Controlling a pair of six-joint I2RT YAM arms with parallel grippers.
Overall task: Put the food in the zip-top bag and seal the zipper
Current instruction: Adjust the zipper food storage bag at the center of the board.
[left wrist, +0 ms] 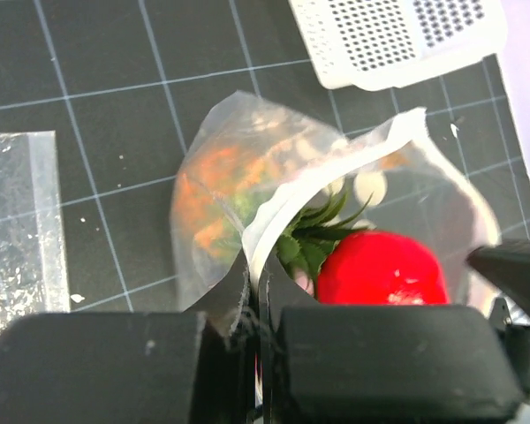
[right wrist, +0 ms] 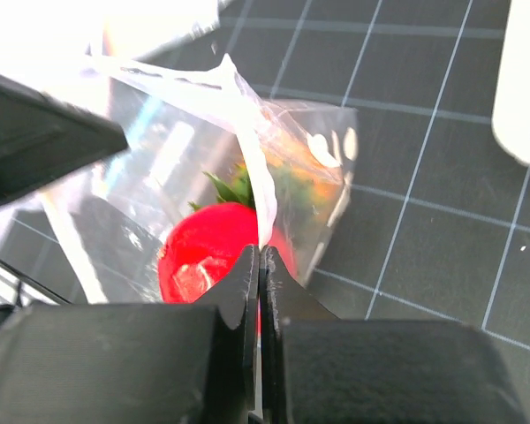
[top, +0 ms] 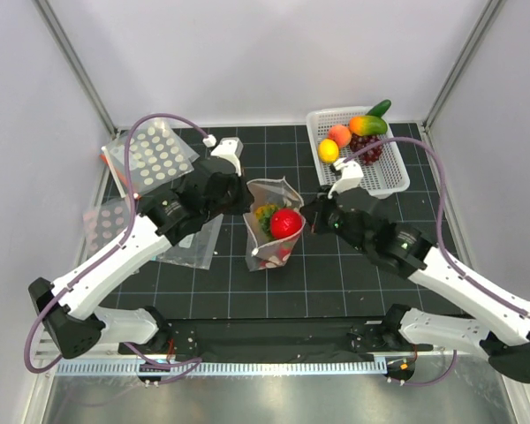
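The zip-top bag (top: 267, 196) stands open-mouthed at the mat's centre, held up between both grippers. Inside it lie the round red fruit (top: 285, 223) and the pineapple (top: 264, 213) with its green crown. My left gripper (top: 240, 200) is shut on the bag's left mouth edge; the left wrist view shows the jaws (left wrist: 256, 281) pinching the white zipper strip (left wrist: 336, 172). My right gripper (top: 309, 217) is shut on the opposite mouth edge, and the right wrist view (right wrist: 260, 261) shows it right above the red fruit (right wrist: 208, 256). The eggplant and chili do not show clearly.
A white basket (top: 398, 181) at the back right holds a peach, a lemon, a mango, dark grapes and a green vegetable. Spare dotted bags (top: 152, 155) and a clear bag (top: 193, 244) lie at the left of the black grid mat.
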